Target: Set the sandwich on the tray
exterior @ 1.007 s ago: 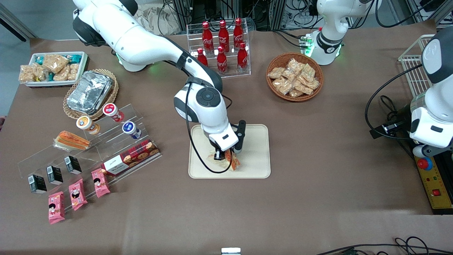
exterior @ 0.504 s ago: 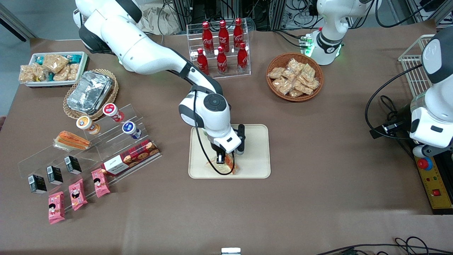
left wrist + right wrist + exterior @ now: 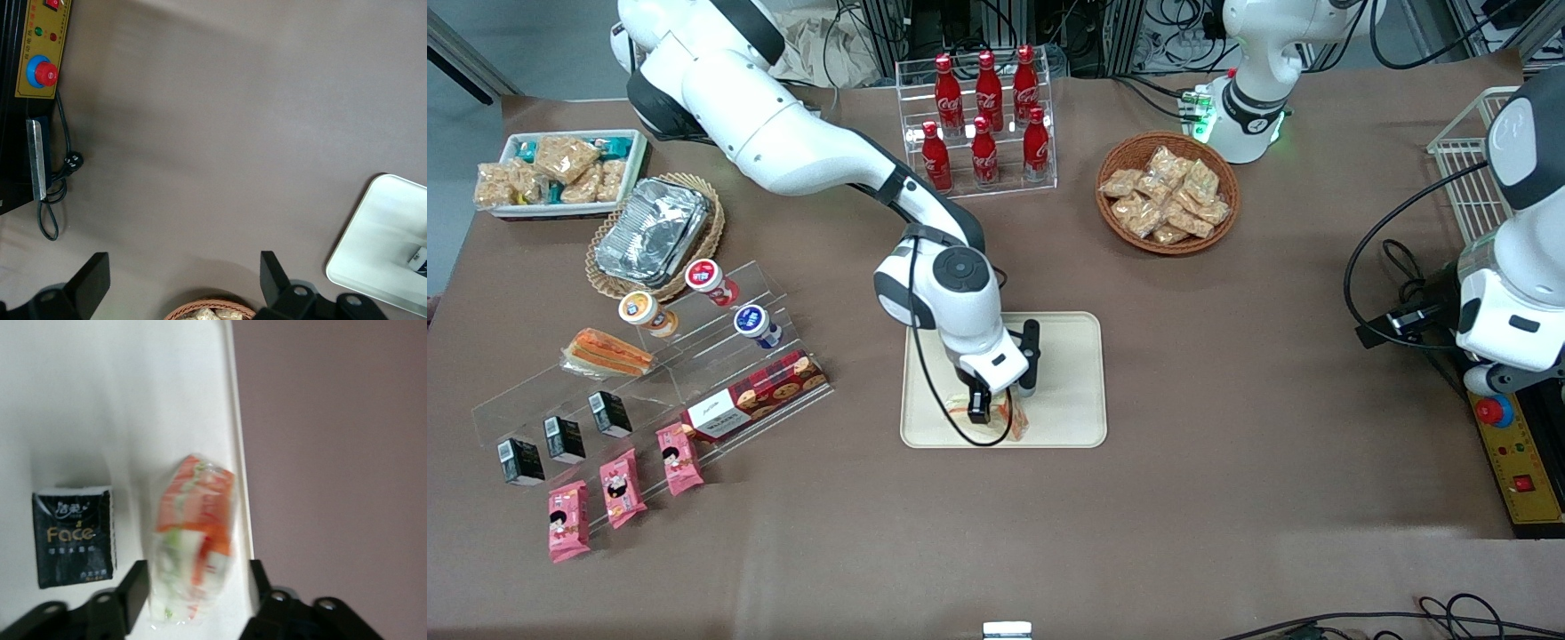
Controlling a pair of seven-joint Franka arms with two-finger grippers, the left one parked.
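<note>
While its fingers straddle the sandwich [image 3: 193, 543] without gripping it, the gripper [image 3: 996, 411] has sunk lower over the tray [image 3: 1072, 373] than a second ago. The clear-wrapped wedge, red and green layered, now sits near the tray's rim beside a black packet [image 3: 73, 537]; the fingers have opened and released it.

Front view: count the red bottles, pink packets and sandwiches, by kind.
Red bottles: 6
Pink packets: 3
Sandwiches: 2 (the sandwich at the gripper over the tray; the orange sandwich toward the working arm's end)
Total: 11
</note>
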